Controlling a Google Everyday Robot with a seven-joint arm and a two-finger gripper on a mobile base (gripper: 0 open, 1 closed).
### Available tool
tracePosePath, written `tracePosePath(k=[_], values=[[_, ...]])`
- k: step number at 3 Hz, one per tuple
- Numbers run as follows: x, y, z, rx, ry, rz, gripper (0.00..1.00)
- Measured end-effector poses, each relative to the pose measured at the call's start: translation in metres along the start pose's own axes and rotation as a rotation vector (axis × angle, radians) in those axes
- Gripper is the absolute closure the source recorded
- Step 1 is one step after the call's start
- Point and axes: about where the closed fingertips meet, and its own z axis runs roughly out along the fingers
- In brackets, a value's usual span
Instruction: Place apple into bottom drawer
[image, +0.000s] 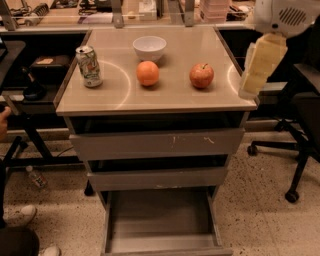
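**Sitting on the cabinet top**

Round red apple (201, 75) rests on the smooth tan top (175, 100) beside an orange (148, 73). Grey metal bottom drawer (162, 220) open below. Cream gripper (260, 65) at right edge, grip unclear. Can (89, 66) label unreadable.

warm light, glare arcs on tabletop (172, 100), jaws lit upper right.

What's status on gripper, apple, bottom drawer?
Gripper hovers off cabinet right edge, clear of apple. Apple sits on top. Bottom drawer open. Orange, bowl, can left of apple, not in path.
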Motion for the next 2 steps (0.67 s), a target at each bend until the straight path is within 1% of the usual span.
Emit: tracePosePath(k=[1, 2], values=[[-0.028, -0.045, 0.003, 0.039, 0.035, -0.046, 0.00], [-0.044, -0.077, 0.012, 0.062, 0.035, -0.079, 0.00]])
